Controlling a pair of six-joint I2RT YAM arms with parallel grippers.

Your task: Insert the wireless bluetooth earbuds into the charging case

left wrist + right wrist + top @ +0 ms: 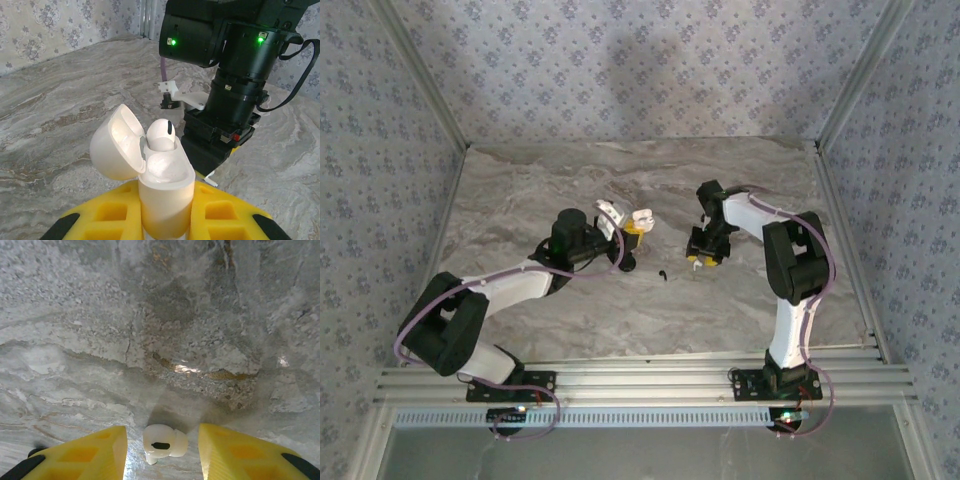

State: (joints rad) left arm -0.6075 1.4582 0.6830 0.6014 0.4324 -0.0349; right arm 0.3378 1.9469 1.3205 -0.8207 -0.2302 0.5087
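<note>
My left gripper [634,233] is shut on the white charging case [165,192], held upright between its yellow fingers [225,215]. The case's lid [116,145] hangs open to the left, and one white earbud [161,134] sits in the far slot. In the top view the case [641,217] is at the table's middle. My right gripper [162,447] is down at the table, open, with a second white earbud [164,442] lying loose between its yellow fingers [85,455], a gap on each side. A tiny black curved piece [663,274] lies on the table between the two grippers.
The grey marbled table [740,180] is walled in by patterned panels, with metal rails along its near edge [650,375]. The right arm's black wrist [235,75] looms close behind the case in the left wrist view.
</note>
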